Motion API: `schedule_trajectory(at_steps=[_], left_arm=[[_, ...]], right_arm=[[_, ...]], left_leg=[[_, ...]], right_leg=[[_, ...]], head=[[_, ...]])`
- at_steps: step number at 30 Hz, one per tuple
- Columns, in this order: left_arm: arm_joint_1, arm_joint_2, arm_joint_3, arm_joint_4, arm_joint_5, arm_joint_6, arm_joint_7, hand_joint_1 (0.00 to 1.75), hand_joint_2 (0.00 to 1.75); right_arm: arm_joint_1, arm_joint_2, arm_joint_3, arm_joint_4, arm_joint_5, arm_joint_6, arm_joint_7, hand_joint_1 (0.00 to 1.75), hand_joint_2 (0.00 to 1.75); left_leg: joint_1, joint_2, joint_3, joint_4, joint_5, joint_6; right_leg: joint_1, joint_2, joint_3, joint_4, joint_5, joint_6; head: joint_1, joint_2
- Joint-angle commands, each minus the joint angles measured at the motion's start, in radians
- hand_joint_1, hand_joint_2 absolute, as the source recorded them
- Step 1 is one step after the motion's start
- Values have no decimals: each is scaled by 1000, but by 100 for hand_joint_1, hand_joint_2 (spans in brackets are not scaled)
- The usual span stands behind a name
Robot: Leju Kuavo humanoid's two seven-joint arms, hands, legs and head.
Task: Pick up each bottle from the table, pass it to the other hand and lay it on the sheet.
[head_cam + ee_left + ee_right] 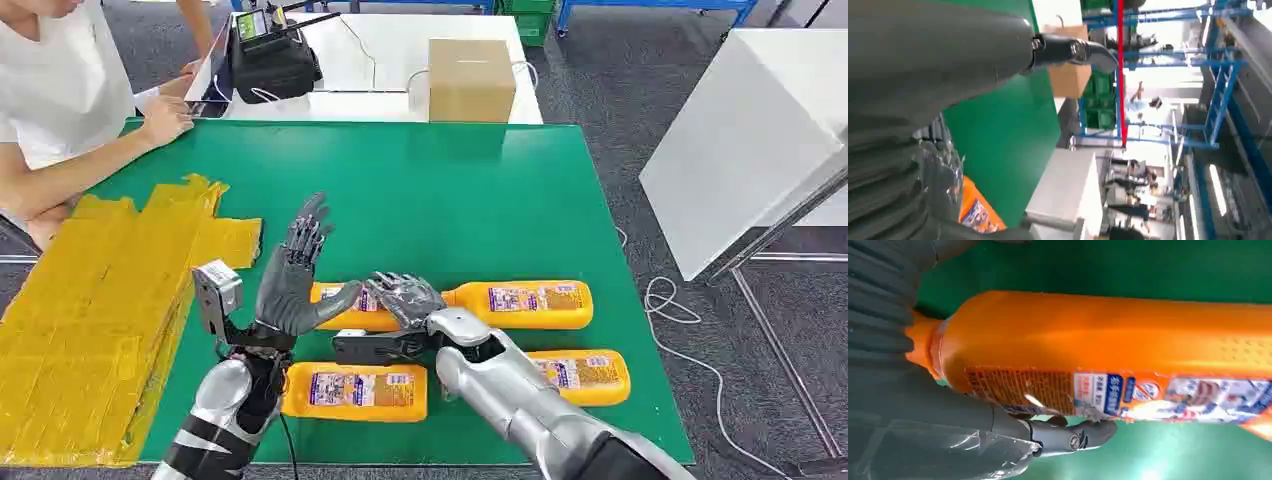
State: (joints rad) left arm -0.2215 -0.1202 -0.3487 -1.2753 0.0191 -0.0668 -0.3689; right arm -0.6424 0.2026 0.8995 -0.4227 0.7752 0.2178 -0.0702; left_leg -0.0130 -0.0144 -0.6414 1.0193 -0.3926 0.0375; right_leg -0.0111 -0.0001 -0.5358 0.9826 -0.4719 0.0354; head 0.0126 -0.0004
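Several orange bottles with printed labels lie on the green table (450,190). My right hand (405,298) rests over the left bottle of the middle row (352,320), fingers across its top; in the right wrist view the thumb (1068,436) presses against that bottle's (1123,335) label side. My left hand (295,270) stands raised just left of it, fingers spread and holding nothing. Another bottle (520,304) lies to the right, and two more (355,390) (585,376) lie near the front edge. The yellow sheet (90,300) covers the table's left side.
A person in a white top (60,90) leans on the table's far left corner. A cardboard box (470,78) and a black device (272,60) sit on the white table behind. A white panel (740,130) stands at the right.
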Motion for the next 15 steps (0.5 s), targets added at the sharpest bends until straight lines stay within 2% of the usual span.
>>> schedule_trajectory(at_steps=[1, 2, 3, 4, 5, 8, 12, 15], left_arm=[[-83, 1, -48, 122, 13, -7, -6, 0, 175], [-93, -2, -55, 134, 20, -8, -9, 0, 175], [-97, -3, -58, 140, 22, -8, -10, 0, 175], [-100, -5, -60, 144, 22, -8, -10, 0, 175], [-104, -7, -64, 150, 24, -8, -11, 0, 175], [-107, -9, -68, 154, 28, -7, -13, 0, 175], [-99, -5, -66, 143, 28, -5, -14, 0, 175], [-98, -4, -65, 143, 28, -5, -14, 0, 175]], right_arm=[[-62, 3, 32, 127, -27, 63, 22, 0, 175], [-62, 1, 9, 135, -49, 74, 35, 0, 175], [-62, -2, 4, 138, -53, 75, 37, 14, 175], [-62, -5, 2, 140, -54, 73, 39, 145, 175], [-63, -9, -2, 143, -56, 68, 41, 169, 175], [-61, -17, -13, 141, -61, 44, 41, 175, 175], [-56, -14, -22, 134, -58, -13, 46, 173, 175], [-58, -12, -23, 133, -58, -15, 48, 173, 175]], left_leg=[[0, -1, 1, 0, 0, -2], [1, -2, 3, 0, -1, -3], [0, -2, 2, 0, 0, -2], [0, -2, 1, 0, 0, -2], [1, -3, 3, 0, 0, -3], [1, -2, 3, -1, 0, -3], [1, -1, 3, -1, 0, -3], [1, -1, 3, 0, 0, -3]], right_leg=[[0, -2, 2, 0, 0, 0], [0, -3, 3, -1, -1, -1], [0, -2, 2, -1, -1, -1], [0, -2, 2, -1, 0, 0], [1, -4, 3, -1, -1, -1], [1, -3, 4, -1, -1, -1], [1, -2, 4, -2, -1, -1], [1, -2, 4, -1, -1, -1]], head=[[0, 0], [0, 0], [0, 0], [0, 0], [0, 0], [0, 0], [0, 0], [0, 0]])
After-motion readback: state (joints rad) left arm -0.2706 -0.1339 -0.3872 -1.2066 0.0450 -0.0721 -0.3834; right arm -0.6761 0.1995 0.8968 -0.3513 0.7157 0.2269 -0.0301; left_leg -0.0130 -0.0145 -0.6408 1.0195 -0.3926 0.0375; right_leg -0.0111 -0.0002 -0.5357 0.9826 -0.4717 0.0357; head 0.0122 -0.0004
